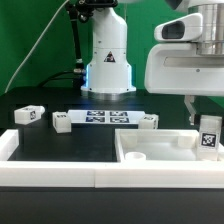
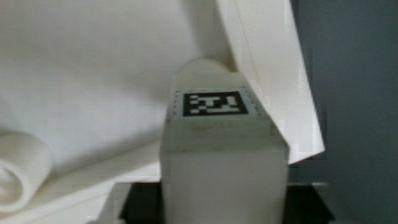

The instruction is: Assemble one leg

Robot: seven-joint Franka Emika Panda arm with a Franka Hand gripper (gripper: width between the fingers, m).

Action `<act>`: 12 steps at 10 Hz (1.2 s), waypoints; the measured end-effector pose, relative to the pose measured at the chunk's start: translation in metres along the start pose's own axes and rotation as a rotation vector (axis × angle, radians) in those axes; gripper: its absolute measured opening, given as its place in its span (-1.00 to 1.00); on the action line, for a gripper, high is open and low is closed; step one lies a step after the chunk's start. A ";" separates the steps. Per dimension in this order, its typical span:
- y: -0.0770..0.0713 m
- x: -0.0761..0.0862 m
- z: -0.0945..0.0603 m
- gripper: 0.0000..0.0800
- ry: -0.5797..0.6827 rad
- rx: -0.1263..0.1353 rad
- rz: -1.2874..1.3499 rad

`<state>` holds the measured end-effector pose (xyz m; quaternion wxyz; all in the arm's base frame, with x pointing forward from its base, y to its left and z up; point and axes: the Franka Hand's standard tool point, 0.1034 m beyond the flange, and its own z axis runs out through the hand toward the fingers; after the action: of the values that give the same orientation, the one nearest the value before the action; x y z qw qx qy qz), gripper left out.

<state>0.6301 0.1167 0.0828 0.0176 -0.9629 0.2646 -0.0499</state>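
While gripped by jaws [image 1: 207, 127], leg [image 1: 208, 138]: white, stubby, tagged | panel [image 1: 150, 150]: flat, rimmed

A large flat white panel [image 1: 160, 146] with a raised rim lies on the black table [image 1: 60, 145] at the exterior view's near right. Farther back, a flat marker board [image 1: 100, 118] rests before a green backdrop [image 1: 30, 40].

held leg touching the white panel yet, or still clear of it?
Cannot tell. In the exterior view the leg in the tool overlaps the panel edge; the wrist view shows the leg over it, no plain gap or contact.
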 end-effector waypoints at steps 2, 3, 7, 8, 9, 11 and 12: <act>0.001 0.000 0.000 -0.27 0.002 -0.005 0.183; 0.002 -0.001 0.000 -0.27 0.004 -0.008 0.307; 0.005 -0.002 0.000 -0.27 0.010 -0.018 0.706; 0.006 -0.002 0.000 -0.27 0.004 -0.015 0.768; 0.006 -0.002 0.000 -0.27 -0.005 -0.013 0.861; 0.006 -0.002 0.000 -0.27 -0.004 -0.014 0.875; 0.006 -0.002 0.000 -0.02 -0.004 -0.014 0.827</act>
<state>0.6251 0.1125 0.0822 0.0303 -0.7756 0.6296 -0.0349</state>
